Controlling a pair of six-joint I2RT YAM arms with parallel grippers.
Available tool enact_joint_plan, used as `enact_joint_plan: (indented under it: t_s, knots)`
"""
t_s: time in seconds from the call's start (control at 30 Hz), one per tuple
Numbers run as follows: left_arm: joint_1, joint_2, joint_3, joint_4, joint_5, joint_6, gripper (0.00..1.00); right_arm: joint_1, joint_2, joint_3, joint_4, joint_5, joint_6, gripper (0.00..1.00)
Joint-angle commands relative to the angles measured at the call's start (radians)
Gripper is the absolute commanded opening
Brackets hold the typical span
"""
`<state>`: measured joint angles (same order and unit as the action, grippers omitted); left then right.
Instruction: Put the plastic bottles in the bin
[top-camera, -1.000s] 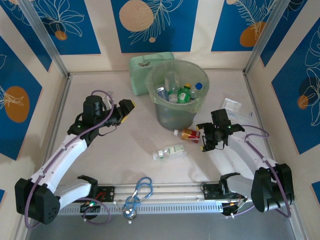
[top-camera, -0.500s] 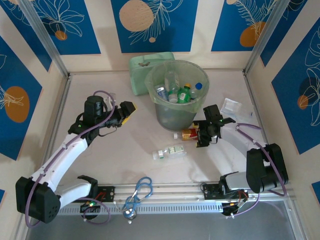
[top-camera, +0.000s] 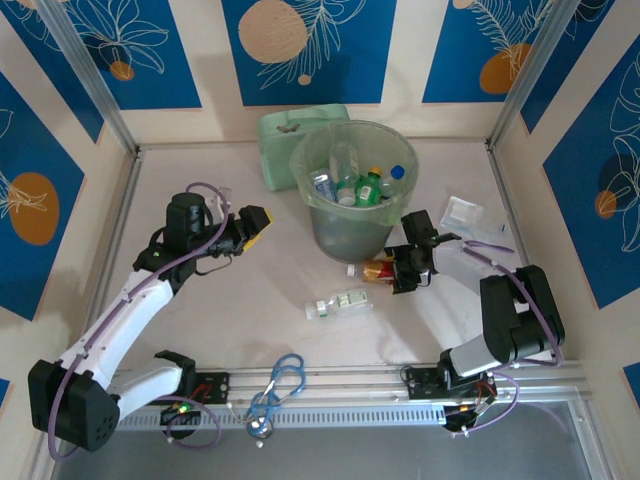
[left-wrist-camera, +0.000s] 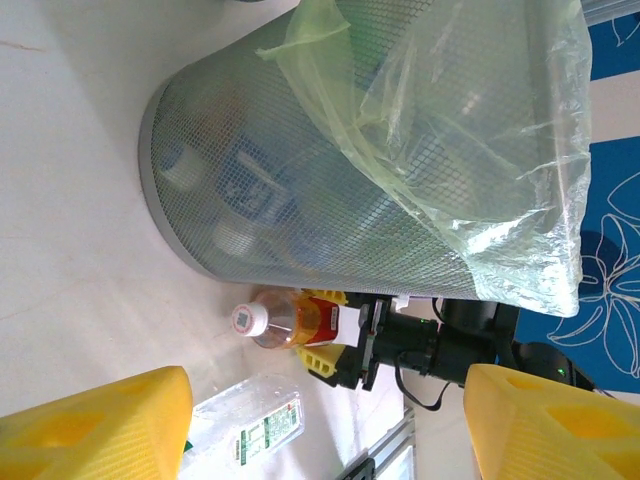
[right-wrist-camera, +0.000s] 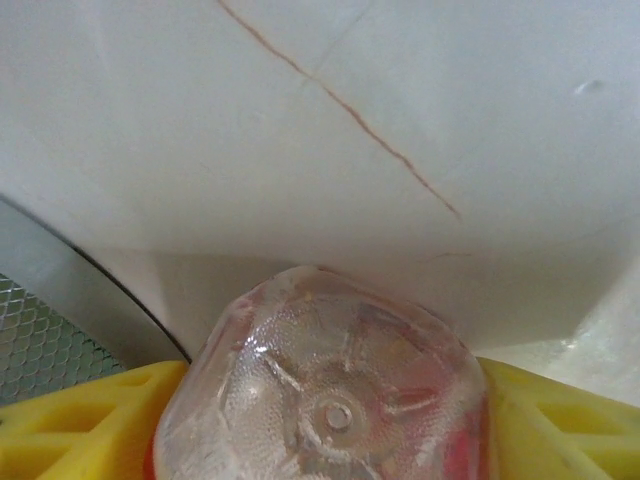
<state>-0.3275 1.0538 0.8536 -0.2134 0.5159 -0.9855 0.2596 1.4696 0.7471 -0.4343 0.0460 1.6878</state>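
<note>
Over the last second the right pincer (top-camera: 406, 268) has come down and is closing its yellow fingers (right-wrist-camera: 80, 420) on the base of the red-labelled clear plastic bottle (right-wrist-camera: 330, 400). That bottle lies on the white bench (top-camera: 240, 300), just beside the foot of the round mesh bin lined with pale-green plastic (top-camera: 345, 238). The left pincer (top-camera: 254, 222) hangs open and empty, well to the bin's left. The lift into the bin looks due next, and a clear green-labelled bottle (top-camera: 340, 303) is left on the bench.
</note>
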Motion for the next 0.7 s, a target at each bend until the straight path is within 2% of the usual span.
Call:
enact_joint_plan:
  t_s: [0.0,0.07,0.13,0.27,0.4,0.57,0.67]
  knots:
    - [0.004,-0.032,0.003,-0.021,0.014,0.021,0.71,-0.017,-0.021,0.007,-0.019,0.022,-0.034,0.6]
    - [0.003,-0.034,0.004,-0.023,0.013,0.019,0.7,-0.027,-0.041,0.001,-0.022,0.02,-0.053,0.53]
    - [0.004,-0.032,0.011,-0.024,0.015,0.019,0.69,-0.038,-0.07,-0.003,-0.035,0.021,-0.077,0.5]
    - [0.002,-0.029,0.036,-0.031,0.018,0.031,0.71,-0.063,-0.193,-0.008,-0.104,0.048,-0.162,0.49]
    - [-0.02,-0.016,0.066,0.005,0.053,0.049,0.74,-0.095,-0.4,-0.023,-0.173,0.051,-0.283,0.49]
    - [-0.122,0.026,0.159,0.064,0.109,0.123,0.77,-0.096,-0.665,0.044,-0.28,0.01,-0.478,0.48]
    - [-0.215,0.064,0.251,0.073,0.147,0.214,0.87,-0.055,-0.741,0.13,-0.287,-0.034,-0.584,0.48]
